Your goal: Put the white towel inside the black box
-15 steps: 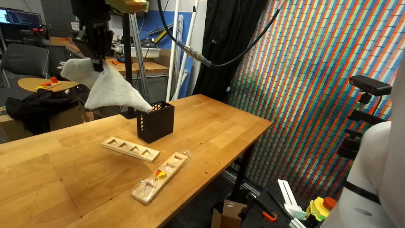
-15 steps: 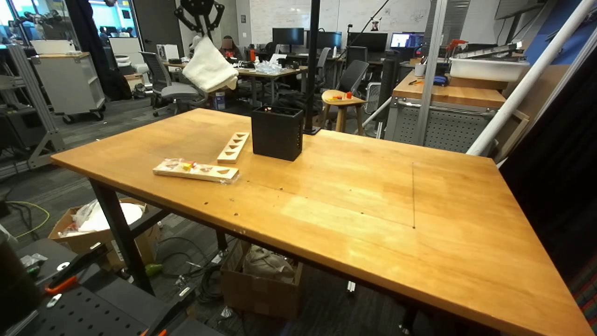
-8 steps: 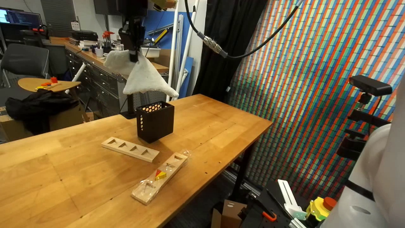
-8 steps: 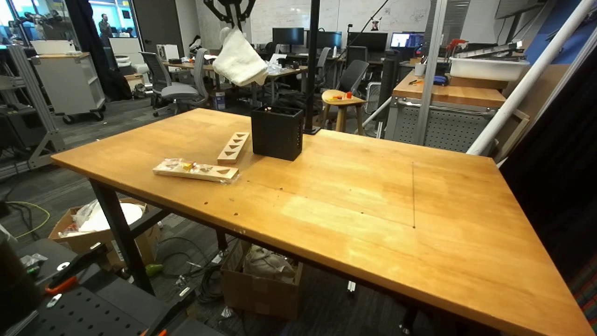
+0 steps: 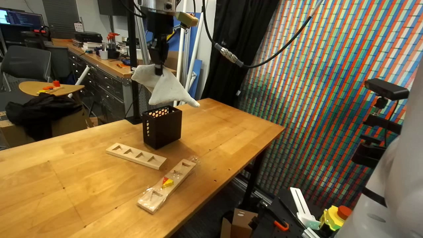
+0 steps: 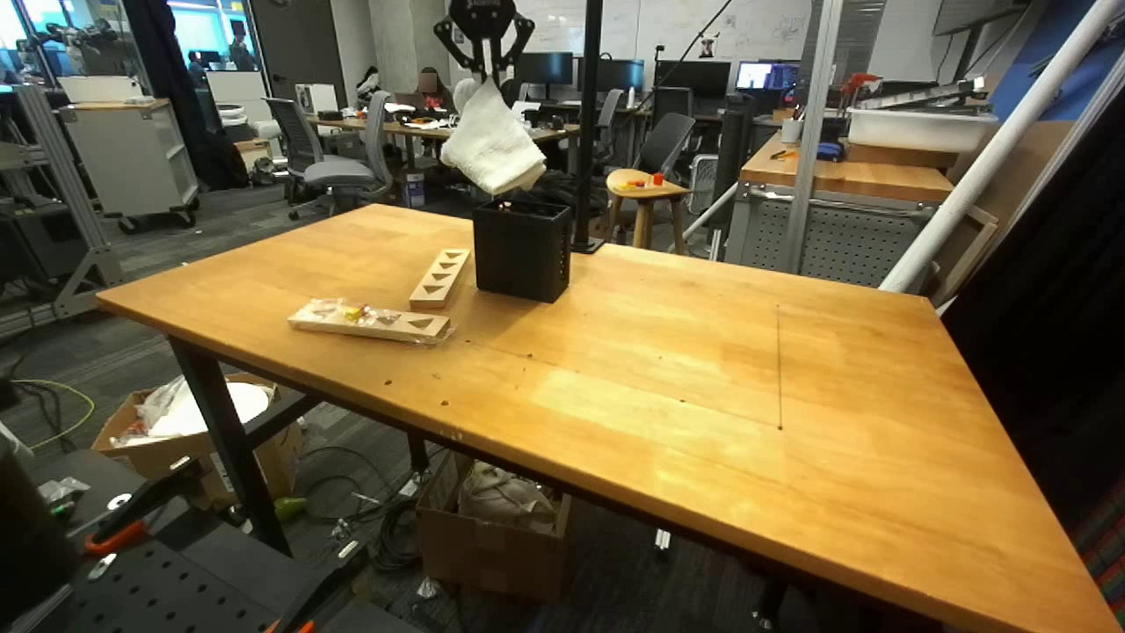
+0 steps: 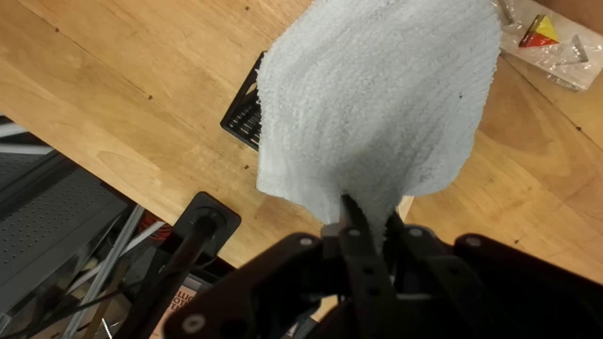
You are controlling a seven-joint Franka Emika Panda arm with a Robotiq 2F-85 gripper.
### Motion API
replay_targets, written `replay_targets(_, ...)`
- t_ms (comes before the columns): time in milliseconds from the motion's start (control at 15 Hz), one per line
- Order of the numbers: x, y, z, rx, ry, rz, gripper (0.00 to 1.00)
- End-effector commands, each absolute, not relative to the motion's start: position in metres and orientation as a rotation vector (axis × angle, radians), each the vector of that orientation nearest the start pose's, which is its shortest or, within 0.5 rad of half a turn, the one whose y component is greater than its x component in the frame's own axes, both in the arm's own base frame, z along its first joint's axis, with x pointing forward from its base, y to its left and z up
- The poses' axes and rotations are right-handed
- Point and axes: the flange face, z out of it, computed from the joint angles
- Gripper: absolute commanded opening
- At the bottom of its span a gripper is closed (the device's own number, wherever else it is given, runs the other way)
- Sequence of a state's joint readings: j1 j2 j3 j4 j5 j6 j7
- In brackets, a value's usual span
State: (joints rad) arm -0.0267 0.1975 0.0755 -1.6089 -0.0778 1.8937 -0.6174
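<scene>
The black box (image 6: 518, 255) stands upright on the table (image 6: 835, 396), and just above it, not yet inside, hangs the white towel (image 6: 494, 145). The gripper (image 6: 489, 79) has it by one fold, pinched tight, the rest drooping and flaring below. The box lies beneath the gripper, but I don't think they're quite in line: in the wrist view one corner of the box pokes out past the cloth, and in an exterior view the towel hangs over the box's end nearer the unwrapped slotted block (image 6: 439, 278), its edge reaching beyond that side. The lower hem looks just clear of the rim. My guess is the next move wants a slide across the box, away from that block, before lowering. Spread wider than the opening, a corner could easily drape outside.
</scene>
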Motion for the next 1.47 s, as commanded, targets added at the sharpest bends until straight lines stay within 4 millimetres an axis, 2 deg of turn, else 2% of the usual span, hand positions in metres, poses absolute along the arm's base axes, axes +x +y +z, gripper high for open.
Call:
replay_targets(0, 0.644, 0.008, 0.506, -2.99, -1.106, -0.116, 0.03)
replay_targets(467, 0.666, -0.006, 0.459, -2.959, -1.088, -0.063, 0.03)
replay_targets(867, 0.676, -0.024, 0.427, -2.961, -0.933, -0.05, 0.03)
replay_targets(1133, 0.679, -0.024, 0.412, -3.014, -0.831, 0.028, 0.03)
replay_targets(1400, 0.681, -0.012, 0.405, -3.139, -0.65, 0.104, 0.03)
